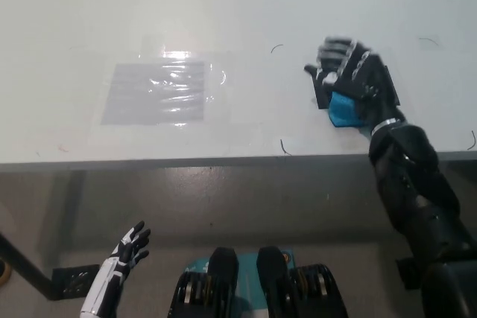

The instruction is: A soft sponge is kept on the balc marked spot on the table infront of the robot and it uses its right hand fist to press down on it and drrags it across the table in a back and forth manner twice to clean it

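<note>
1. Right hand (349, 76), black, is over the blue sponge (344, 110) with its fingers stretched toward the far side of the table. They look more spread than balled into a fist, though they are blurred as the hand lifts away.
2. Only the near part of the sponge shows, poking out from under the hand. It sits on the black marked spot (387, 87), toward that patch's left, near corner.
3. Most of the black patch is hidden under the hand; a strip shows on its right side.
4. To the left, well apart from the sponge, a shiny clear film (153, 93) lies flat on the white table (223, 5), catching the light.
5. Left hand (128, 247), white, hangs low below the table edge with fingers apart, holding nothing.
6. My read: with the sponge on the mark, the wiping has little to show for it. The back-and-forth strokes across the table appear to be over, and the open hand is lifting away from the sponge.
</note>
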Robot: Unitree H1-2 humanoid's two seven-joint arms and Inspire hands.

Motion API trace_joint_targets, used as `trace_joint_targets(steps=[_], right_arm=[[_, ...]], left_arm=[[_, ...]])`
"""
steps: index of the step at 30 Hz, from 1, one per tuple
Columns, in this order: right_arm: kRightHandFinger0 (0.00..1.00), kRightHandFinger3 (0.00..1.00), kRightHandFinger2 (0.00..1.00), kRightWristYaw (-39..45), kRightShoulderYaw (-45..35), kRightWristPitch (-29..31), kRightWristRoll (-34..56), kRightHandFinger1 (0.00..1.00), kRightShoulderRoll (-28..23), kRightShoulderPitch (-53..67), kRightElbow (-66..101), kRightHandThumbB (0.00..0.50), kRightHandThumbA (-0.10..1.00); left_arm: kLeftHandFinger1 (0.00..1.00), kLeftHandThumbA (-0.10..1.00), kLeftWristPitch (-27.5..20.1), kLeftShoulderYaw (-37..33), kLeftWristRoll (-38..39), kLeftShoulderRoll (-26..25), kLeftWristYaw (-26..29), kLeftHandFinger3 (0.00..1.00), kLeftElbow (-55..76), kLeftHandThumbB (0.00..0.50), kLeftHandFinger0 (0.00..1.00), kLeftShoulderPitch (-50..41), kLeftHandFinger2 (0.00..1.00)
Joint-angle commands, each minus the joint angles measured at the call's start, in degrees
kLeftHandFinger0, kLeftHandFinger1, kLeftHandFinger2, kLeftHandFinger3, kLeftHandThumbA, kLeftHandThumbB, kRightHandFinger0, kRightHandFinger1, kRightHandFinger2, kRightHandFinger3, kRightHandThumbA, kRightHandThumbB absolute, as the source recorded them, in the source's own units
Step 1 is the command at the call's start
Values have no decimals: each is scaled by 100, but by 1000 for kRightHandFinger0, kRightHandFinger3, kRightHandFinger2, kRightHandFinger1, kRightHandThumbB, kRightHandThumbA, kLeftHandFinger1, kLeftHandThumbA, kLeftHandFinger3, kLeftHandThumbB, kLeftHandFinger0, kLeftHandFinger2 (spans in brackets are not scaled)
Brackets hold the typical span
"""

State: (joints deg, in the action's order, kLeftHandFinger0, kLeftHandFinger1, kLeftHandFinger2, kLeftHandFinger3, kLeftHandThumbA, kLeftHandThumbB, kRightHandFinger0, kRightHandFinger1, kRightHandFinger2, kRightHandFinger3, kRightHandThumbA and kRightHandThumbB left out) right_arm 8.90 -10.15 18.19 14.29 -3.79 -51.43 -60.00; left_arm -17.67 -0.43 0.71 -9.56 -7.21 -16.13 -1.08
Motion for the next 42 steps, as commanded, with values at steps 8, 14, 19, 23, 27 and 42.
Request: trace_joint_targets(steps=[8,14,19,23,27,42], right_arm=[[1000,1000,1000,-106,329,-2832,1992,1000,-728,-1494,7702,441,1000],[1000,1000,1000,-218,505,-2801,2230,1000,-935,-692,9317,417,1000],[1000,1000,1000,-158,968,-2735,1700,1000,-803,722,10758,361,1000],[1000,1000,1000,267,1672,-2064,676,1000,-121,2354,11331,395,1000],[1000,1000,1000,528,2363,-784,338,1000,448,4112,10518,435,1000],[1000,1000,1000,291,1528,-86,-8,1000,247,5253,6766,371,1000]], left_arm=[[1000,1000,-102,33,7,-45,1,1000,150,500,1000,227,1000],[1000,1000,-87,7,-6,-132,-77,1000,228,500,1000,244,1000],[1000,1000,21,-15,-44,-186,-115,1000,268,500,1000,313,1000],[1000,1000,25,-16,-37,-184,-119,1000,183,500,1000,494,1000],[1000,1000,41,-11,-18,-188,-129,1000,162,500,1000,519,1000],[1000,1000,-145,14,25,-153,-95,1000,-53,500,1000,509,1000]])
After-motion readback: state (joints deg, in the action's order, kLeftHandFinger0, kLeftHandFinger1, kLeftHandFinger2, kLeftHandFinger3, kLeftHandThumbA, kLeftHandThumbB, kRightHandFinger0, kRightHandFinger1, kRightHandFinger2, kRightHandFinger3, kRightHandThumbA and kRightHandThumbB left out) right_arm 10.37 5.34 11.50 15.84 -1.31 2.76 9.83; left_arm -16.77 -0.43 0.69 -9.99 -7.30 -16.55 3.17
